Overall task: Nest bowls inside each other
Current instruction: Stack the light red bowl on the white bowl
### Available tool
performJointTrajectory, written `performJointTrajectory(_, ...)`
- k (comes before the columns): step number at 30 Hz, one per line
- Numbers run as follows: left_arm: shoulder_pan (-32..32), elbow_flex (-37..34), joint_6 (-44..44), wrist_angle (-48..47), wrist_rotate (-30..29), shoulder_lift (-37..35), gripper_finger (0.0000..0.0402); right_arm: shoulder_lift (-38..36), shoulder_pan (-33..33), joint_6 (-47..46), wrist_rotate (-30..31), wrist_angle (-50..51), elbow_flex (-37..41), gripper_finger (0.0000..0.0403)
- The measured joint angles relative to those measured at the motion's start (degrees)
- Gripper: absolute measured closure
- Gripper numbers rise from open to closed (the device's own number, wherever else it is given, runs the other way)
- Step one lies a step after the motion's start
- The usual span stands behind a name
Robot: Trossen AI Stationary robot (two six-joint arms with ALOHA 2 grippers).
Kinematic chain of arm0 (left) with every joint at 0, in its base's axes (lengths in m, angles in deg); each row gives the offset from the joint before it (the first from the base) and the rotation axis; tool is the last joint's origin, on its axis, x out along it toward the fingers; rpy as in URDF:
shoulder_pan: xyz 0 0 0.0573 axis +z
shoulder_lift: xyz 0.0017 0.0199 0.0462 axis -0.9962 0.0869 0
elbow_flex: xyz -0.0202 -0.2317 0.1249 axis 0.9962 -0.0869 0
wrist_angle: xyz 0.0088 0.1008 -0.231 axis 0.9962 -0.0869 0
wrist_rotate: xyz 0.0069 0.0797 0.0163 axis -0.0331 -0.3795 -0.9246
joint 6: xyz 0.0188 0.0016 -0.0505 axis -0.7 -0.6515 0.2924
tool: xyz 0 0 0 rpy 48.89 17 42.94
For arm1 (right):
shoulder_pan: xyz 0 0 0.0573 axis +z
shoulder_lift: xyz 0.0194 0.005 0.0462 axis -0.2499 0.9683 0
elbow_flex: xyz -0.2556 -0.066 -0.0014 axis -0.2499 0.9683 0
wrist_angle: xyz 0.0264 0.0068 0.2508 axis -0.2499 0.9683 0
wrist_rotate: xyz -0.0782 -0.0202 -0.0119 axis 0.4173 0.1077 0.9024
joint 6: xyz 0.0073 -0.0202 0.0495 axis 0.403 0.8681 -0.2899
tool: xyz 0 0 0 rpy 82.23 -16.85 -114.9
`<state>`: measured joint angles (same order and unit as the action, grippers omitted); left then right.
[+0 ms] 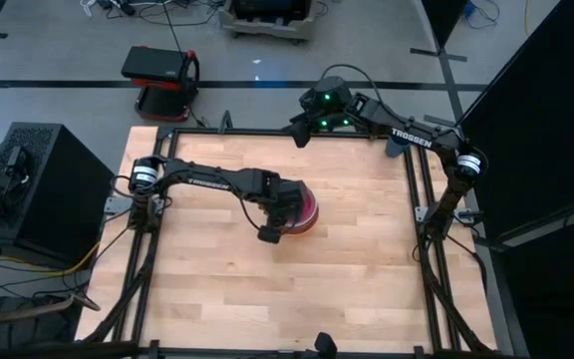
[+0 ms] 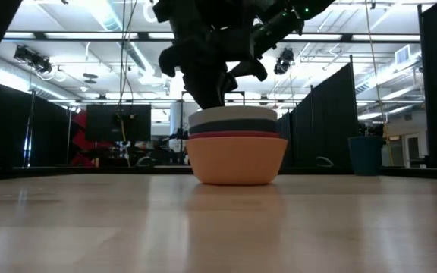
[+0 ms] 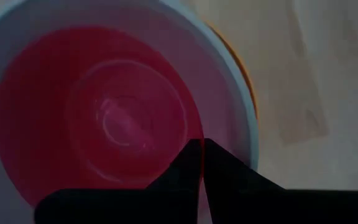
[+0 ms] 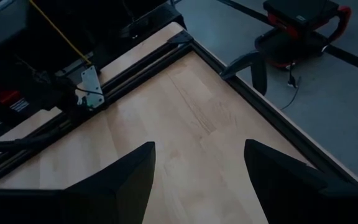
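Note:
The bowls stand nested in one stack (image 1: 307, 211) at the table's middle. From the side, an orange bowl (image 2: 237, 161) is at the bottom, then a red rim (image 2: 237, 135), a grey-blue one (image 2: 234, 125) and a white one (image 2: 234, 115) on top. A pink bowl (image 3: 104, 118) lies inside the white bowl (image 3: 241, 106). My left gripper (image 3: 202, 146) is shut and points down into the stack's top (image 2: 207, 102). My right gripper (image 4: 197, 168) hangs open and high over the table's far edge (image 1: 297, 132), with nothing between its fingers. My left gripper's shut fingertips (image 3: 194, 155) pinch the pink bowl's wall from above, at its rim.
A dark blue cup (image 2: 366, 155) stands near the table's far right edge, under the right arm (image 1: 397, 148). A black frame (image 1: 417, 199) runs round the table. A red and black cart (image 1: 162, 75) stands on the floor beyond the far edge.

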<state>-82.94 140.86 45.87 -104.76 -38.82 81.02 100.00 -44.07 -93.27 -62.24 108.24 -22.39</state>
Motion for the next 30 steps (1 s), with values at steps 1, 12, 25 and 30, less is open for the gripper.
performJointTrajectory(1,0.1,0.0,0.0,-0.1,0.0,0.0,0.0402,0.0,0.0,0.0,-0.3,0.0,0.0,0.0169)
performJointTrajectory(12,0.2,0.0,1.6,-1.5,0.6,0.0,0.0370,0.0,0.0,0.0,-0.5,0.0,0.0,0.0169)
performJointTrajectory(25,0.2,0.0,3.5,-3.1,1.4,0.0,0.0310,0.0,0.0,0.0,-0.7,0.0,0.0,0.0169)
performJointTrajectory(30,0.2,0.0,3.7,-4.5,1.4,0.0,0.0276,0.0,0.0,0.0,-0.7,0.0,0.0,0.0169)
